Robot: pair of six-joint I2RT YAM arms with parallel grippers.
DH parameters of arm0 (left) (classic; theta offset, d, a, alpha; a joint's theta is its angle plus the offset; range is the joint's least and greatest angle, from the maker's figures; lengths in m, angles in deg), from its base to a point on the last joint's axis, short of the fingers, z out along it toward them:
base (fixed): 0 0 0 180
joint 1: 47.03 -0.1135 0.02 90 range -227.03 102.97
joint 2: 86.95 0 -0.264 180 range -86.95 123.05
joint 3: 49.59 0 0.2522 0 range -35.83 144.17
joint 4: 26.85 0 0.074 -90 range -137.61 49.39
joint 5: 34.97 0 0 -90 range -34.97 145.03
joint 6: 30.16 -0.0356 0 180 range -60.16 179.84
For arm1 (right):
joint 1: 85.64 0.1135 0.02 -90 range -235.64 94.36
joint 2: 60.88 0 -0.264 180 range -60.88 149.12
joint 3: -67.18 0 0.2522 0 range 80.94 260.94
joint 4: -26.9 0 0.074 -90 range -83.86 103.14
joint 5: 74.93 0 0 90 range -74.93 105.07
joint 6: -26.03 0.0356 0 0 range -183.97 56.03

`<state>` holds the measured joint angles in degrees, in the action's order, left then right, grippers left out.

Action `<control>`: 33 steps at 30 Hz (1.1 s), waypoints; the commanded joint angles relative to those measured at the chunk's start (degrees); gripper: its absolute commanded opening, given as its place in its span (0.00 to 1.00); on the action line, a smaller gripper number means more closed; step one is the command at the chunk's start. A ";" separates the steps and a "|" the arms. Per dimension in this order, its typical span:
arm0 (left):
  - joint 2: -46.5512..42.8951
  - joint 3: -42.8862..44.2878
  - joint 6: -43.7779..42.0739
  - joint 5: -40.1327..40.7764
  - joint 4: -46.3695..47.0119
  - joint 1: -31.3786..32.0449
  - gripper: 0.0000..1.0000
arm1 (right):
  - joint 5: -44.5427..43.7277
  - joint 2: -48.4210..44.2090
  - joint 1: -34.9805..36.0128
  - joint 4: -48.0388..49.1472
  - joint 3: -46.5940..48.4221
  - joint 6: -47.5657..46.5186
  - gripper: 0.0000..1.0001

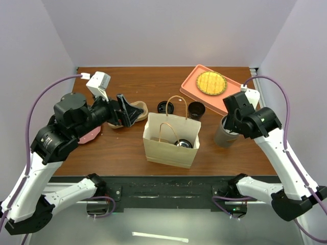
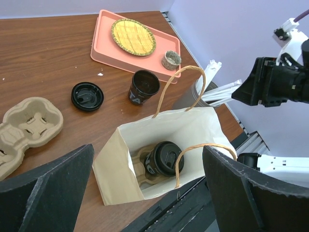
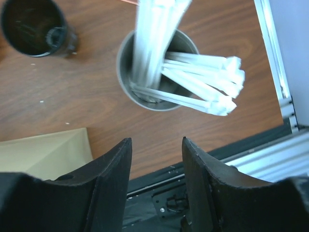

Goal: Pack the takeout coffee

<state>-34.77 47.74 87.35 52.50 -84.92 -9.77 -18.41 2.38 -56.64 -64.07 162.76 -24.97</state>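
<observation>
Across the brown wooden table, the largest thing is the tan paper bag, which stands upright and open near the front edge between the two arms. At its bottom sits the takeout coffee, a small black cup with its black lid on, resting in a tan pulp insert. Behind and to the right of the bag lies a pink tray carrying a round woven yellow mat. A pulp cup carrier lies to the left of the bag, and the left gripper hangs over it, jaws spread wide and grasping nothing. The right gripper hovers above a grey cup of white wrapped straws, its jaws apart with nothing between them. Between bag and tray stands a second black cup, uncovered. A loose black lid lies flat just to its left.
</observation>
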 commanded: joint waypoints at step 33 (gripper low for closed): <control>2.57 1.16 -1.14 -0.99 4.15 0.10 1.00 | 4.21 -2.44 -18.80 11.38 -9.84 -11.41 0.38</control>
<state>-32.30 47.74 87.26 51.83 -83.11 -9.77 -13.80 0.24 -75.18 -53.67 153.56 -35.94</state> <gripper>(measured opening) 0.997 0.383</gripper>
